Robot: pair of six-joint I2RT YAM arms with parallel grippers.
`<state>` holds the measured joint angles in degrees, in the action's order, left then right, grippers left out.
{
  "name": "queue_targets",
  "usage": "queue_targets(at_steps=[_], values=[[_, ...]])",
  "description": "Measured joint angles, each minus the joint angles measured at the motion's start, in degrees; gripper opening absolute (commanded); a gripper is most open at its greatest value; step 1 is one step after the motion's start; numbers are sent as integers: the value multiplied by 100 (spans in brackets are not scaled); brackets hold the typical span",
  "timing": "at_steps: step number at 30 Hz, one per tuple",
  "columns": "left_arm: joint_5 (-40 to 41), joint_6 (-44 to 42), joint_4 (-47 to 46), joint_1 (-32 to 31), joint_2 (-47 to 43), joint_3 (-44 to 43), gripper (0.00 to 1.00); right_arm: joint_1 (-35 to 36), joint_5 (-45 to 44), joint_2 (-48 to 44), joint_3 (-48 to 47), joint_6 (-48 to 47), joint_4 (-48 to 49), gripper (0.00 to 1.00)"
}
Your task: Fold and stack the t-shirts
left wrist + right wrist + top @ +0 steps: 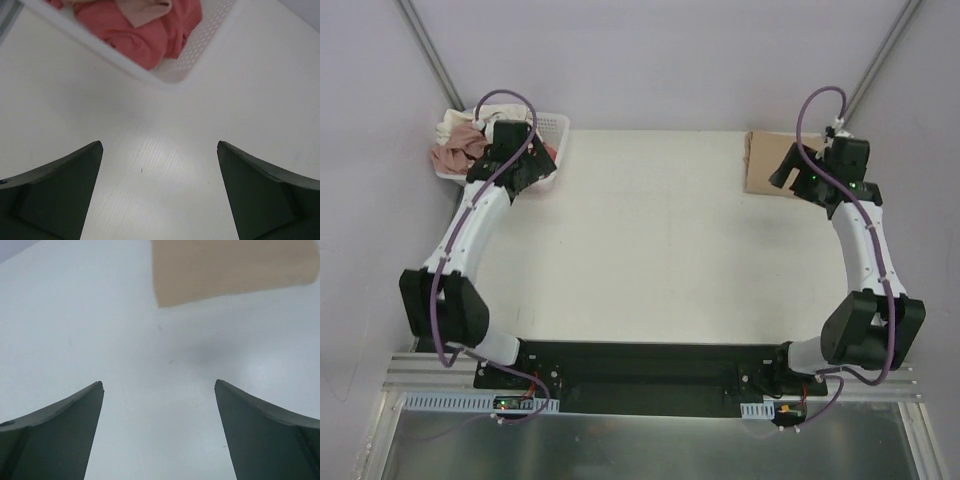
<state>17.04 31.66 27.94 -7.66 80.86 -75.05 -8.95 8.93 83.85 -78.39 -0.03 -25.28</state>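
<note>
While the top view shows just one tan t-shirt (762,160) lying flat and folded at the upper right of the tabletop (650,230), the others, incl. a pink t-shirt (455,155) and a cream t-shirt (450,125), sit heaped in the basket (558,124) at upper left. I'd judge the job barely begun: approx. one folded, several left, no stack yet. Left wrist view: left jaws spread wide w/ nothing between them, bare tabletop below, basket corner at top of frame w/ a red t-shirt (130,30) bunched inside. Right wrist view: right jaws wide & empty too, over bare tabletop; the tan t-shirt's edge fills the upper right of frame, apart from the jaws. Next is prob. pulling another shirt from the basket.
</note>
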Motion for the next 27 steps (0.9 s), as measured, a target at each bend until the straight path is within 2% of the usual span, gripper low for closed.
queue_targets(at_steps=[3, 6, 8, 11, 13, 14, 15, 17, 18, 21, 27], values=[[-238, -564, -175, 149, 1137, -1196, 99, 354, 197, -398, 782, 131, -66, 97], [-772, -1327, -278, 238, 2258, -2378, 99, 468, 393, -413, 1322, 214, -289, 97], [-1029, -1829, -428, 256, 2940, -2981, 99, 492, 474, -415, 1484, 243, -514, 97], [-1296, -2345, -481, 289, 3659, -3418, 98, 540, 535, -450, 1534, 249, -645, 97], [-1515, -2599, -472, 289, 4070, -3545, 89, 577, 531, -533, 1534, 245, -713, 97], [-1631, -2728, -466, 289, 4266, -3567, 80, 590, 529, -608, 1534, 240, -756, 97], [-1676, -2793, -457, 289, 4389, -3569, 60, 601, 525, -686, 1534, 238, -793, 97], [-1799, -2881, -433, 289, 4625, -3569, 38, 605, 516, -835, 1534, 236, -841, 97], [-1862, -2929, -404, 289, 4699, -3569, 22, 605, 509, -909, 1534, 234, -859, 97], [-1923, -3132, -348, 284, 4771, -3591, 15, 619, 507, -1029, 1534, 227, -890, 97], [-1353, -3438, -101, 57, 4957, -4024, 12, 634, 507, -1038, 1598, 212, -896, 97]])
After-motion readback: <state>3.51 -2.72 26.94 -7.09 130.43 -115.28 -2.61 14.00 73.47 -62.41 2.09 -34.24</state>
